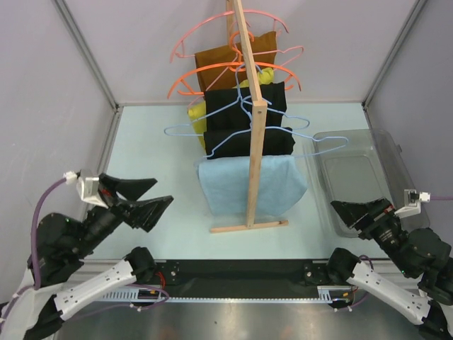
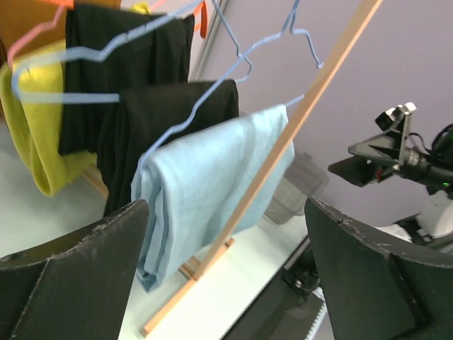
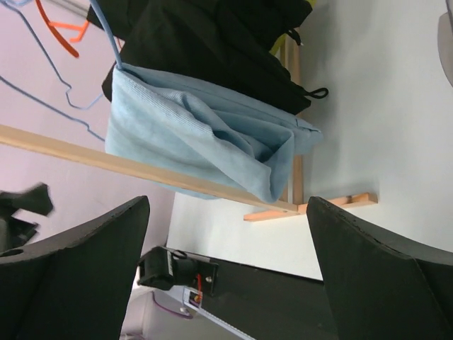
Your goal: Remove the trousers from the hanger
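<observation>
The sky-blue trousers (image 1: pixel 251 185) hang folded over the bar of the light-blue wire hanger (image 1: pixel 225 142) at the near end of the wooden rack. They also show in the left wrist view (image 2: pixel 205 177) and in the right wrist view (image 3: pixel 205 138). The hanger's wire rises from the cloth in both wrist views (image 2: pixel 180 124) (image 3: pixel 106 35). My left gripper (image 1: pixel 152 197) is open and empty, left of the trousers and apart from them (image 2: pixel 226 283). My right gripper (image 1: pixel 352 211) is open and empty, right of the trousers (image 3: pixel 226 283).
The wooden rack (image 1: pixel 253 142) stands mid-table on a foot (image 1: pixel 248 227). Behind the trousers hang black garments (image 1: pixel 248 120), a yellow one (image 1: pixel 197 113), a brown one (image 1: pixel 226 64), and orange and pink hangers. A clear plastic bin (image 1: pixel 361 145) sits at the right.
</observation>
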